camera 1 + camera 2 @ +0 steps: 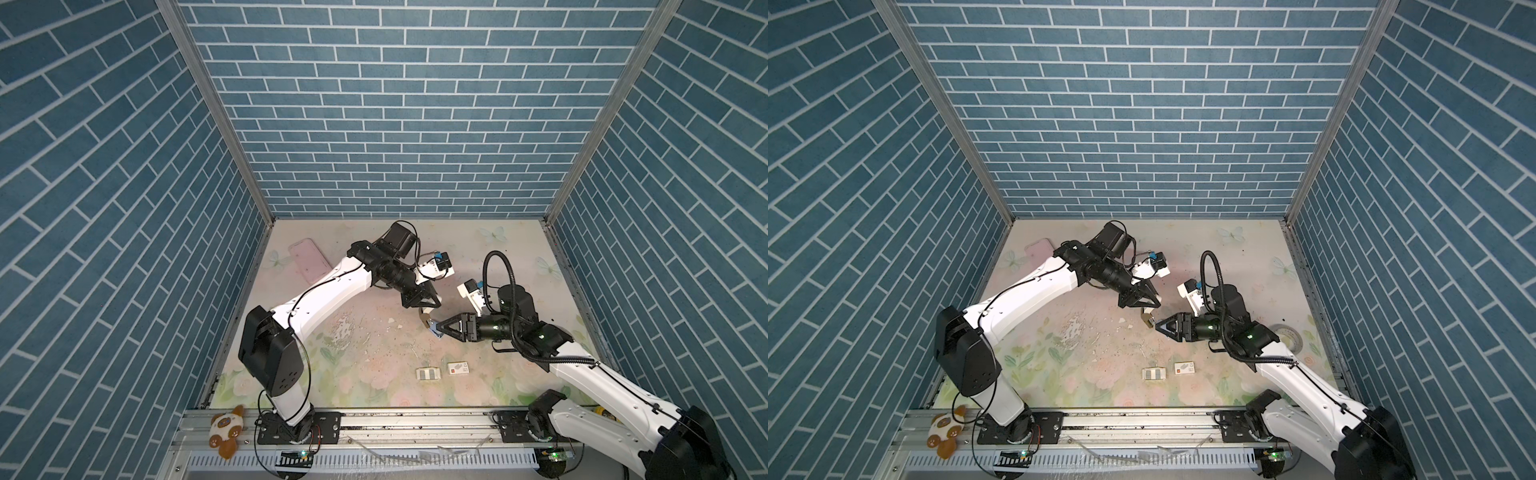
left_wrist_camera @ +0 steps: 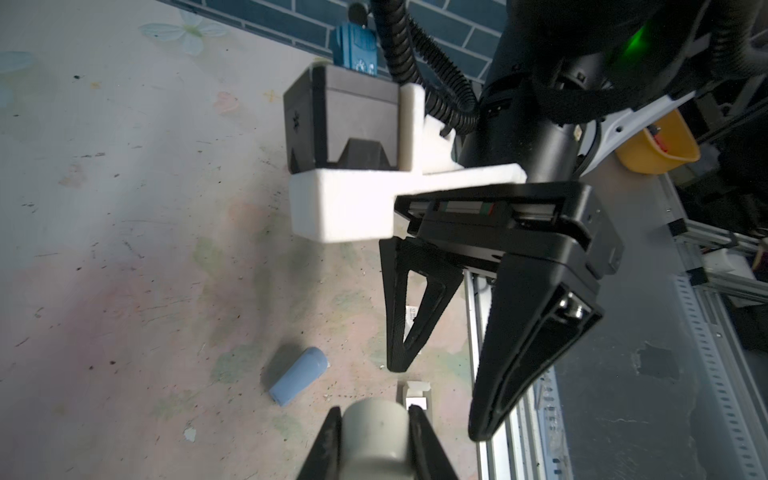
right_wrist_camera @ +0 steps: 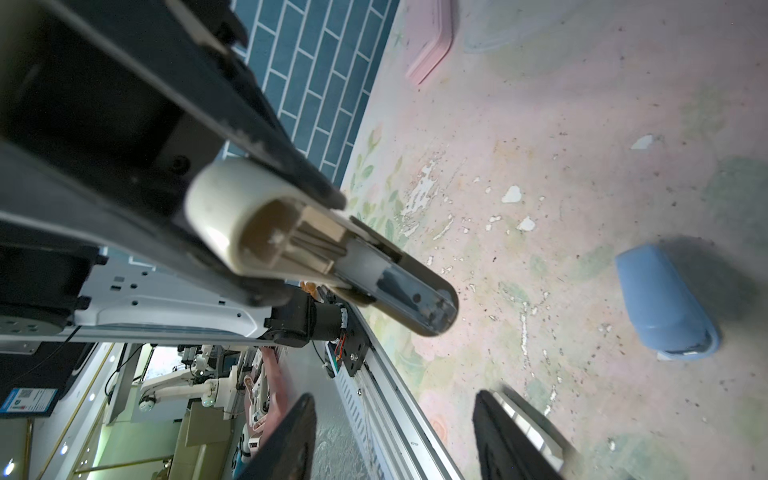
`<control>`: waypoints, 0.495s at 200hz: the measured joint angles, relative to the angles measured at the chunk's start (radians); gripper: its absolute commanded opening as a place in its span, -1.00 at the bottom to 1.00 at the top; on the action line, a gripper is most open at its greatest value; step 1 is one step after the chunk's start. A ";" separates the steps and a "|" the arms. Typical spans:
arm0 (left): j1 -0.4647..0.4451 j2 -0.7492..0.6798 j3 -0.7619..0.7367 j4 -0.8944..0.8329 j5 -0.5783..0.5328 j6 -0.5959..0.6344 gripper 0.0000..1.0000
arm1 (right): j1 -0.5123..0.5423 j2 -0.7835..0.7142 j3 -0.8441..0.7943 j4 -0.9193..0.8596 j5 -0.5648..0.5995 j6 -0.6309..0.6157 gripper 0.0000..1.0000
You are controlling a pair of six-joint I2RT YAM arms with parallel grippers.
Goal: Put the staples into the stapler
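Left pincer (image 2: 374, 415): mine, clamped tight on the stapler (image 3: 291, 241), which I hold clear of the table (image 1: 374, 291).
Right pincer (image 3: 395, 399): jaws standing well apart with nothing in them. In both top views its tips sit near the stapler's free end, at about six o'clock from my left pincer.
Stapler: cream body whose inner channel is laid bare toward my right wrist camera. I cannot tell whether any strip sits in it.
Staples (image 1: 429, 373): grey strips lying in the white tray (image 1: 419, 373), flat on the table at six o'clock from both pincers and well apart from them, near the front rail (image 1: 415, 419).
Sleeve (image 1: 458, 368): white with a red mark, just beside the tray at its three o'clock.
Blue piece (image 3: 665, 303): lies on the table close under my right tips, apart from them.
Pink lid (image 1: 307, 264): lies toward ten o'clock on the table, partly hidden by my left arm.
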 measured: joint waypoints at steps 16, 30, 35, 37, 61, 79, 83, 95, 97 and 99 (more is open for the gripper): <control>0.005 0.035 0.027 -0.017 0.056 0.000 -0.88 | 0.000 -0.025 0.000 -0.010 -0.008 -0.012 0.24; 0.008 0.059 0.041 -0.030 0.099 -0.002 -0.88 | 0.000 -0.045 0.000 -0.021 -0.010 -0.025 0.25; 0.009 0.067 0.047 -0.035 0.113 -0.002 -0.88 | 0.000 -0.052 0.002 -0.026 -0.010 -0.028 0.25; 0.009 0.070 0.050 -0.037 0.118 -0.002 -0.88 | 0.000 -0.054 0.002 -0.027 -0.010 -0.029 0.25; 0.010 0.093 0.078 -0.058 0.182 -0.008 -0.88 | 0.000 -0.072 0.008 -0.040 -0.006 -0.053 0.28; 0.012 0.101 0.101 -0.080 0.223 -0.009 -0.88 | 0.000 -0.064 0.013 -0.040 -0.003 -0.070 0.28; 0.012 0.103 0.107 -0.084 0.231 -0.009 -0.88 | 0.000 -0.061 0.014 -0.040 -0.003 -0.072 0.28; 0.013 0.105 0.117 -0.088 0.252 -0.010 -0.88 | 0.000 -0.047 0.015 -0.034 0.000 -0.077 0.28; 0.013 0.106 0.117 -0.089 0.255 -0.010 -0.88 | 0.000 -0.045 0.015 -0.032 0.001 -0.078 0.28; 0.013 0.106 0.117 -0.089 0.259 -0.010 -0.88 | 0.000 -0.043 0.015 -0.032 0.001 -0.079 0.28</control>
